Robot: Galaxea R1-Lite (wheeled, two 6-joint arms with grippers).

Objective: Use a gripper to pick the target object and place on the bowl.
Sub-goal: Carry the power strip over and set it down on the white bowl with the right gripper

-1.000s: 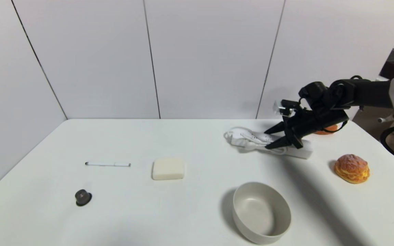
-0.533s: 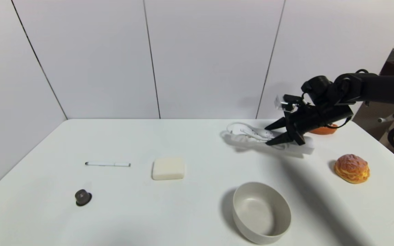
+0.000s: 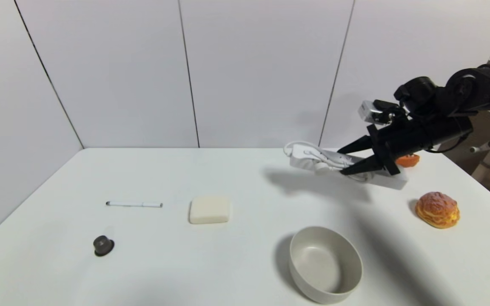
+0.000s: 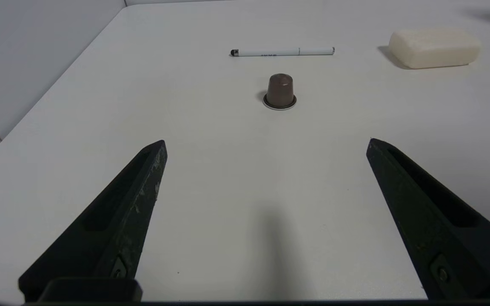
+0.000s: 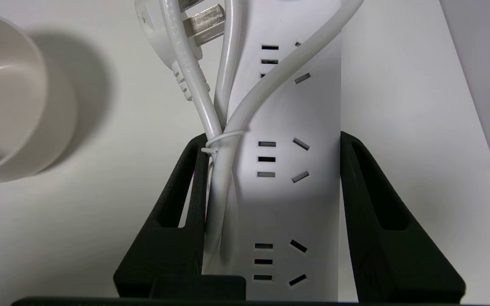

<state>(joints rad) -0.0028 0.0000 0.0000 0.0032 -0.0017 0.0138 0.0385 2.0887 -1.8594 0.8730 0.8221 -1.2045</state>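
Observation:
My right gripper is shut on the white power strip and holds it in the air above the table's back right, with its bundled cord hanging at the left end. In the right wrist view the two black fingers press the strip and its cord from both sides. The beige-grey bowl stands empty at the front, nearer me than the strip; its rim shows in the right wrist view. My left gripper is open and empty, low over the table's left part.
A cream rounded block lies mid-table, a white pen and a small brown capsule to the left. A golden bun lies at the right, an orange object behind the arm.
My right gripper has lifted the power strip off the table and carried it up and to the right. The strip's shadow now lies apart from it on the table.

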